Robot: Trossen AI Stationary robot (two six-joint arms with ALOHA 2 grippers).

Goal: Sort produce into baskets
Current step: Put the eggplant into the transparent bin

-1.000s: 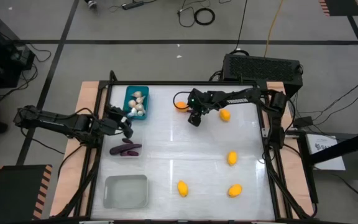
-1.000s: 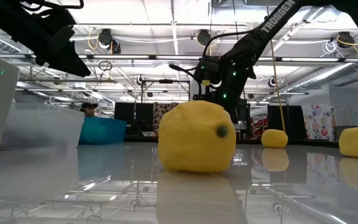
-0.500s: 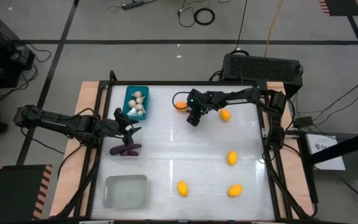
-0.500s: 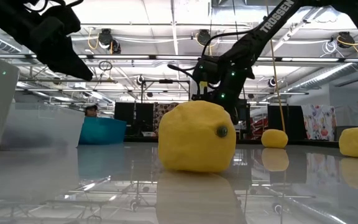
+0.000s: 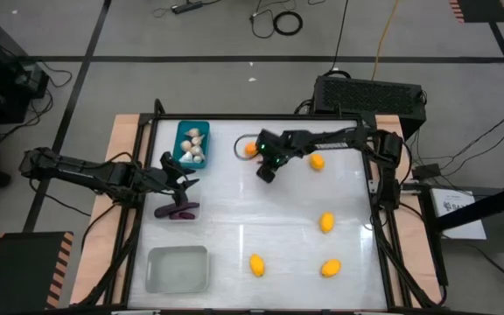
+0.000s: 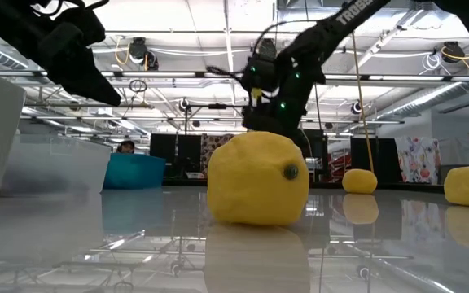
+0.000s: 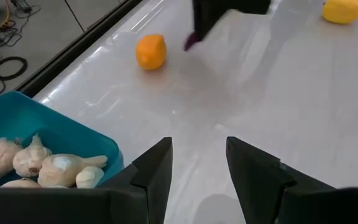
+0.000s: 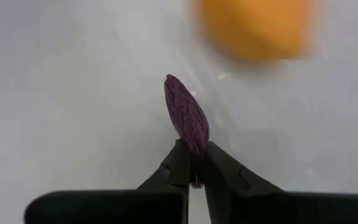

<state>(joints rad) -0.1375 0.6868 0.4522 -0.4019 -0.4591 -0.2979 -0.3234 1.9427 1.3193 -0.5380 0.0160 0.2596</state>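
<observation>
1. The table (image 5: 261, 219) is a white glossy surface in a dark frame. A black box with cables (image 5: 370, 94) stands just beyond its far edge, behind the right arm's base.

2. The opaque grey bin (image 5: 178, 269) sits at the table's near left corner; nothing can be made out inside it.

3. The teal bin (image 5: 192, 144) sits at the table's far left corner and holds several whitish garlic bulbs (image 5: 194, 147). In the left wrist view the bulbs are heaped against one wall of the bin.

4. Two dark purple eggplants (image 5: 178, 210) lie together in a clear bin between the other two bins, nearer the teal one.

5. The left gripper (image 5: 182, 178) hangs just beside the teal bin's near end, above the two eggplants. Its fingers (image 7: 157, 171) are spread apart with nothing between them.

6. The right gripper (image 5: 267, 171) is over the table's far middle, to the right of the teal bin. Its fingers (image 8: 180, 165) are pinched on the end of a purple eggplant (image 8: 188, 119), which juts out beyond the tips.

7. An orange fruit (image 5: 251, 149) lies on the table close to the right gripper, toward the teal bin. A yellow lemon (image 5: 317, 161) lies on the gripper's other side.

8. Three more lemons lie well apart from the teal bin: one (image 5: 326, 222) near the table's right edge and two (image 5: 256, 264) (image 5: 330, 268) along its near edge. Nothing blocks either gripper's immediate surroundings.
</observation>
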